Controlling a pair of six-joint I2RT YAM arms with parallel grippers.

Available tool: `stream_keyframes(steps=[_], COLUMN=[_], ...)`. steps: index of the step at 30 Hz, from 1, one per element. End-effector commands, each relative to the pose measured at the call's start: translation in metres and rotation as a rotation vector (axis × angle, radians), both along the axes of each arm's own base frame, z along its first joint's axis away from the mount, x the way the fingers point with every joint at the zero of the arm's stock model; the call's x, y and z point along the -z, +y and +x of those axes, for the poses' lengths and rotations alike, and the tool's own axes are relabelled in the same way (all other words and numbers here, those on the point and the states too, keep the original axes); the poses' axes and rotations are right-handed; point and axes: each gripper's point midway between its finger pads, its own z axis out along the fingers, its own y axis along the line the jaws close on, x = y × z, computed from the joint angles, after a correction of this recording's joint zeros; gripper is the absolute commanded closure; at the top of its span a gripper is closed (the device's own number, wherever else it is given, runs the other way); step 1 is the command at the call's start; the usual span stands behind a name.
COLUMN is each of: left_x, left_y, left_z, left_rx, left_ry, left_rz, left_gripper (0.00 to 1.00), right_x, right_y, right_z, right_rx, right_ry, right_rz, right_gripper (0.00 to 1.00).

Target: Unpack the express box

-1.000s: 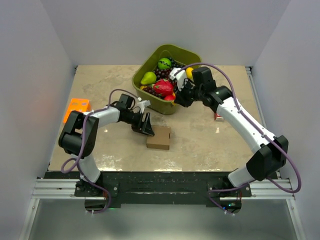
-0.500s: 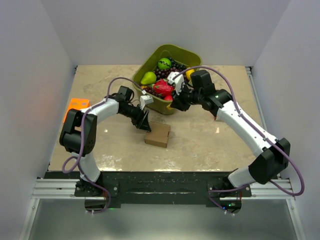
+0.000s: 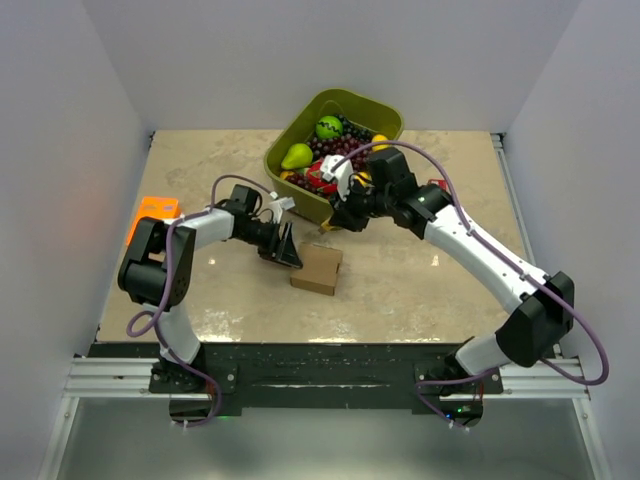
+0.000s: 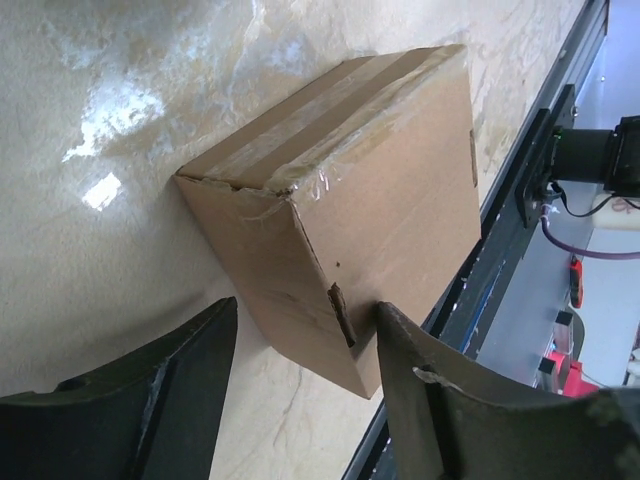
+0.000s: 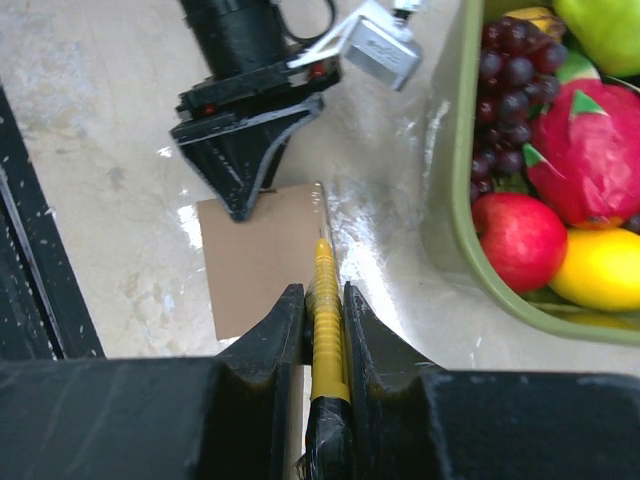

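While the left gripper (image 4: pixel 300 325) is holding its jaws open astride a corner of the express box (image 4: pixel 370 180), the right gripper (image 5: pixel 323 298) is clamping a yellow cutter (image 5: pixel 326 262) pointing at it.

right arm: swung left off the green tub's (image 3: pixel 380 110) near rim | right tool (image 5: pixel 322 295) with yellow cutter (image 5: pixel 326 270): now near express box's (image 3: pixel 317 270) far edge | left tool (image 3: pixel 285 248): edged slightly left | box: skewed slightly clockwise

White walls (image 3: pixel 300 60) are enclosing the beige marbled table (image 3: pixel 200 170) at nine, twelve and three o'clock; light is glinting off it toward six.
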Motion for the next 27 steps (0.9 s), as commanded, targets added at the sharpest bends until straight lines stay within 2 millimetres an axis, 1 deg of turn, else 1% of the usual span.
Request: stream_keyframes(steps=[1,3,4,5,8,9,12,13,14,15,16,17,21,27], left_x=[0.006,0.008,0.009,0.010,0.012,0.014,0.017,0.018,0.018,0.018,0.018,0.020,0.023,0.025], left_y=[-0.002,-0.001,0.000,0.000,-0.002,-0.002,-0.001,-0.001,-0.001,-0.001,-0.001,-0.001,0.000,0.001], left_z=[0.009,0.009,0.007,0.006,-0.002,-0.004,-0.006,-0.005,-0.006,-0.006,-0.006,-0.006,-0.006,-0.005], left_rx=[0.044,0.079,0.099,0.105,0.107,0.099,0.086,0.081,0.079,0.078,0.075,0.071,0.063,0.056], left_ry=[-0.103,-0.151,-0.157,-0.150,-0.100,-0.087,-0.068,-0.067,-0.066,-0.065,-0.063,-0.059,-0.049,-0.049], left_rz=[-0.023,-0.024,-0.023,-0.025,-0.052,-0.047,-0.043,-0.041,-0.039,-0.039,-0.037,-0.033,-0.023,-0.013], left_gripper=[0.43,0.45,0.46,0.46,0.48,0.48,0.49,0.49,0.49,0.49,0.50,0.50,0.50,0.51], right_x=[0.001,0.005,0.007,0.006,0.014,0.020,0.027,0.034,0.037,0.035,0.043,0.045,0.042,0.041], right_y=[0.022,0.027,0.027,0.030,0.035,0.038,0.043,0.045,0.045,0.048,0.049,0.049,0.055,0.059], right_z=[-0.012,-0.013,-0.010,-0.006,0.000,0.000,0.003,0.006,0.006,0.009,0.012,0.013,0.019,0.020], right_rx=[-0.127,-0.156,-0.143,-0.131,-0.116,-0.118,-0.123,-0.123,-0.128,-0.127,-0.125,-0.120,-0.104,-0.084], right_ry=[-0.038,-0.067,-0.078,-0.090,-0.095,-0.092,-0.111,-0.107,-0.109,-0.116,-0.106,-0.104,-0.111,-0.131], right_rz=[0.003,-0.014,-0.024,-0.018,-0.035,-0.050,-0.076,-0.091,-0.104,-0.111,-0.127,-0.136,-0.138,-0.129], right_gripper=[1.00,1.00,1.00,1.00,1.00,1.00,1.00,1.00,1.00,1.00,1.00,1.00,1.00,1.00])
